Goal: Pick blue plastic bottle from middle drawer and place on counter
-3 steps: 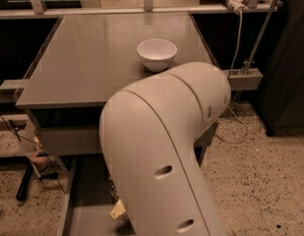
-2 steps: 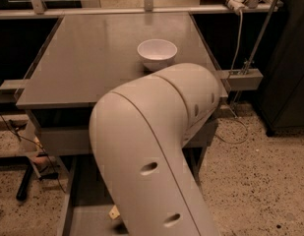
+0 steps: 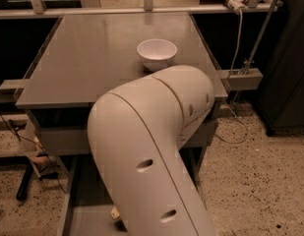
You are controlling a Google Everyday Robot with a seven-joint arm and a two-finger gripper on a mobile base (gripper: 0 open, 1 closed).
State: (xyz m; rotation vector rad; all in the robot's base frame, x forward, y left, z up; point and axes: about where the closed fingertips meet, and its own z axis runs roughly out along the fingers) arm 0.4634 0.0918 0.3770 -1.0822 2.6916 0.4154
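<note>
My white arm (image 3: 151, 151) fills the middle and bottom of the camera view, bent over the front of the cabinet. My gripper is hidden below and behind the arm, down by the open middle drawer (image 3: 85, 200), of which only a strip of grey floor and the left wall show. The blue plastic bottle is hidden from view. A small pale piece (image 3: 114, 213) pokes out at the arm's left edge over the drawer; I cannot tell what it is. The grey counter (image 3: 92, 58) lies beyond the arm.
A white bowl (image 3: 156, 53) stands on the counter's far right part, just behind the arm's elbow. A dark cabinet (image 3: 289, 73) stands on the right. Cables (image 3: 23, 136) and a black stand foot (image 3: 24, 183) lie on the speckled floor at left.
The arm's elbow has swung to the left and stretched lower across the cabinet front. The bowl has not moved.
</note>
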